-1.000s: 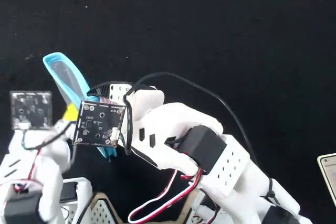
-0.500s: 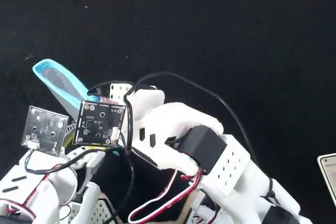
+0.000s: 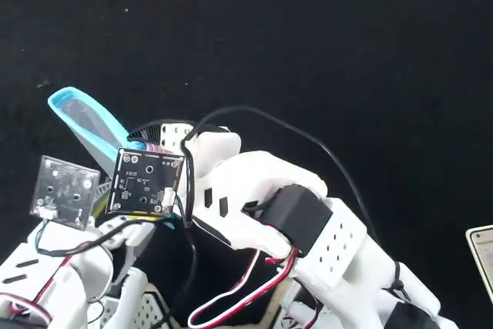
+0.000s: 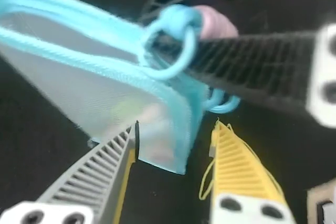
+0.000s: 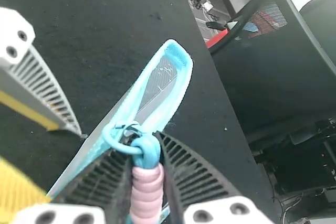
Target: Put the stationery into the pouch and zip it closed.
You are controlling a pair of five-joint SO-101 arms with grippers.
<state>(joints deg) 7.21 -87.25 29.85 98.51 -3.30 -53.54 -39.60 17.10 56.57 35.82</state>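
A light blue mesh pouch (image 3: pixel 86 122) hangs slanted over the black table at the left; it is also in the left wrist view (image 4: pixel 100 93) and the right wrist view (image 5: pixel 157 85). My right gripper (image 5: pixel 143 142) is shut on the pink and blue zipper pull (image 5: pixel 144 179) at the pouch's near end. The black fingers (image 4: pixel 252 69) of that gripper show in the left wrist view, with the blue ring (image 4: pixel 170 40) against them. My left gripper (image 4: pixel 176 132) is open, its jaws on either side of the pouch's near corner. Faint pale shapes show through the mesh.
Black cloth (image 3: pixel 323 59) covers the table to the back and right. A phone lies at the right edge. Both arms crowd the front left, with cables (image 3: pixel 254 117) looping over the right arm.
The left arm has swung toward the front and right, in beside the pouch's near end. The pouch's far end has shifted slightly left. The right gripper has kept its hold on the pull.
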